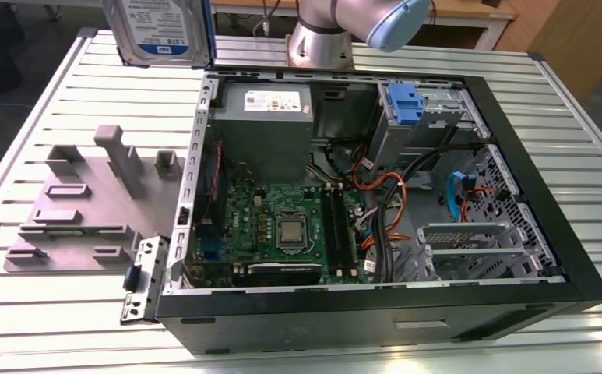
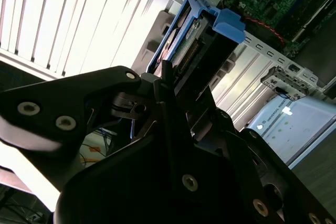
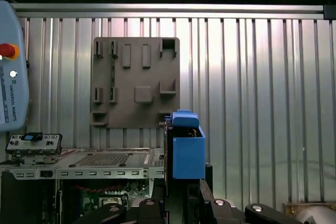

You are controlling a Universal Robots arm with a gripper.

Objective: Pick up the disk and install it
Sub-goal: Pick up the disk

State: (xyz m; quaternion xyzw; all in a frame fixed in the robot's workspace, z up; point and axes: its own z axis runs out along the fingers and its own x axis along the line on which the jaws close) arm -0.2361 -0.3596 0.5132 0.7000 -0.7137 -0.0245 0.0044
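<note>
Disk (image 1: 160,31) count one, we see it upper left in exterior view, top cut off; gripper (image 2: 184,85) jaws clamp it.

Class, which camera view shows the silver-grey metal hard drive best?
The exterior view: the silver-grey metal hard drive shows its labelled face. Both wrist views show it edge-on, mostly its blue plastic rails.

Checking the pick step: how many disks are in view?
1. The disk is held in the gripper, above the table at the exterior view's left; bays in the case may hide more.
</note>
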